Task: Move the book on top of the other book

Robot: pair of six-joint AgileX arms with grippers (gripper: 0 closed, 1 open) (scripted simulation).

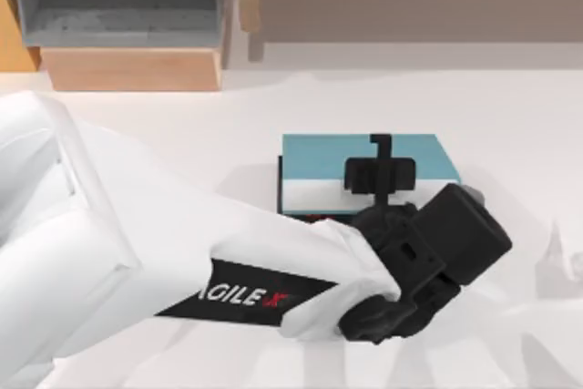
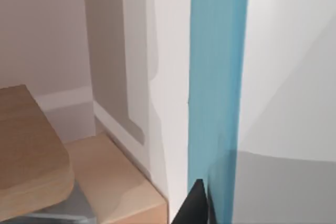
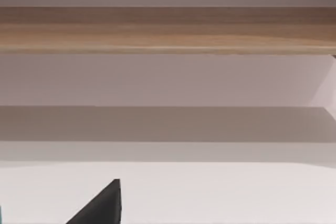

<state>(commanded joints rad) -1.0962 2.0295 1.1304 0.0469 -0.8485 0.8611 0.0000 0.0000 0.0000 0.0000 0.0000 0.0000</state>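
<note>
Tabletop (image 1: 182, 116): book (image 1: 319, 154) under left fingers (image 1: 380, 145)

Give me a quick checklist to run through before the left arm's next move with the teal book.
1. Left gripper over the teal book: ok, it sits above the book's middle in the top view.
2. Teal book lying over the black book: ok, a dark edge shows at its left side and a red-marked sliver at its near edge.
3. Edges of the two books squared up: cannot tell, the arm hides the near side.
4. Grip state on the teal book: cannot tell.
5. Right arm away from the books: ok, it is not near them in the top view.
</note>
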